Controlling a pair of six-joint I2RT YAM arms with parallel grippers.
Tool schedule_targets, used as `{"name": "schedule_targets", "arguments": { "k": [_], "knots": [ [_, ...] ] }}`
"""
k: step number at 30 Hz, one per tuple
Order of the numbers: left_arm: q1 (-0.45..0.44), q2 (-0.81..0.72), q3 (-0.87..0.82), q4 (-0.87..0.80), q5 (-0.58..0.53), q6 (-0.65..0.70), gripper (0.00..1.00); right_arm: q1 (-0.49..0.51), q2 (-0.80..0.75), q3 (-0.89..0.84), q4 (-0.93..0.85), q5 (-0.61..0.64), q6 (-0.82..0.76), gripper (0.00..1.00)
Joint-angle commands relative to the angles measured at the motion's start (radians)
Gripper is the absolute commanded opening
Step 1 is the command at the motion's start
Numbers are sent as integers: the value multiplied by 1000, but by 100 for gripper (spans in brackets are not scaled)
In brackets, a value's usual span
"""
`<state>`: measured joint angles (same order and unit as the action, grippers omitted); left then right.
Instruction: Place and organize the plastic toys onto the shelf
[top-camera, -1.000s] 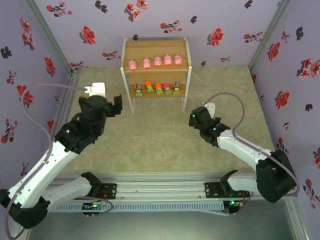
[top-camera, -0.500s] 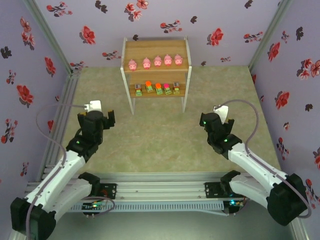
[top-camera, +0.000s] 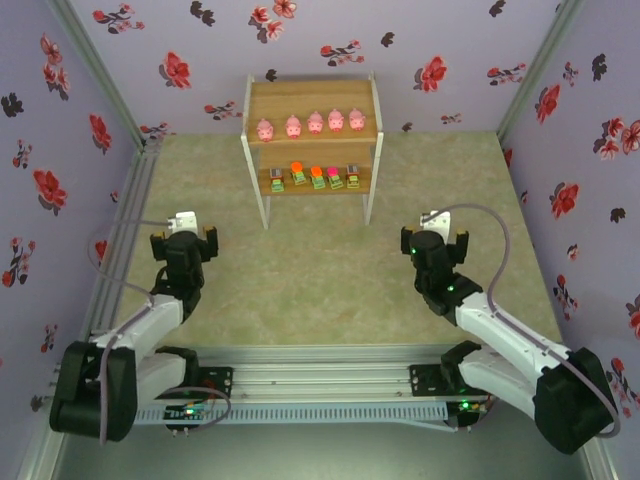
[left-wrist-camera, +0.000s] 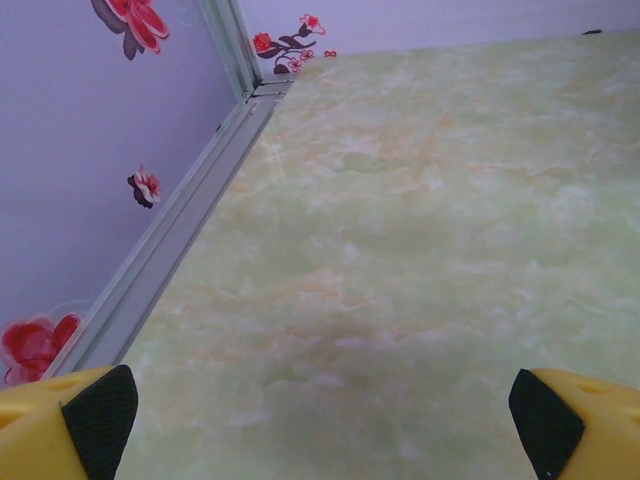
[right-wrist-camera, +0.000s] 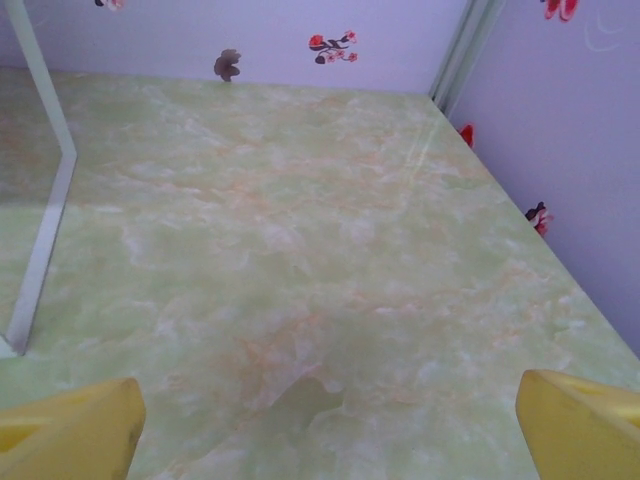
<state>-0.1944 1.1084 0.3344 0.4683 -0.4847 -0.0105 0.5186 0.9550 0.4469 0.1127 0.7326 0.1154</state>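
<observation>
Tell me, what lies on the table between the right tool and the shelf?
Nothing: from the top view, the table between the right tool and the shelf is bare marbled surface.

— Anything standing in front of the shelf (top-camera: 310, 95)?
— Nothing, the marbled tabletop (top-camera: 310, 270) lies open there.
— And the tiers?
— Pig figures (top-camera: 315, 123) line the top board's front, with bare board behind them. Blocks (top-camera: 318, 177) crowd the lower tier. White frame legs (top-camera: 259, 195) flank the opening, and flowered side walls (top-camera: 60, 120) hem the table.
</observation>
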Motion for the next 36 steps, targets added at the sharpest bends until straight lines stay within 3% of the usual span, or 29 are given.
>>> {"name": "schedule_targets", "arguments": {
  "k": [1,9,17,22,26,30,36],
  "knots": [
    [19,57,-21,193,49,47,100,-23,-18,-38,156,39,-59,96],
    [114,186,-58,370,147,0,100,-119,26,-115,343,-46,-84,95],
    [135,350,-4,477,231,17,100,-185,176,-136,500,-111,-94,95],
    [138,400,31,451,305,47,100,-290,235,-196,656,-223,-27,95],
    [172,436,12,507,413,45,100,-372,288,-174,647,-315,20,94],
    [193,431,26,474,487,49,100,-375,304,-181,672,-302,11,93],
    [203,430,45,437,490,32,100,-393,358,-162,733,-273,-36,93]
  ]
}}
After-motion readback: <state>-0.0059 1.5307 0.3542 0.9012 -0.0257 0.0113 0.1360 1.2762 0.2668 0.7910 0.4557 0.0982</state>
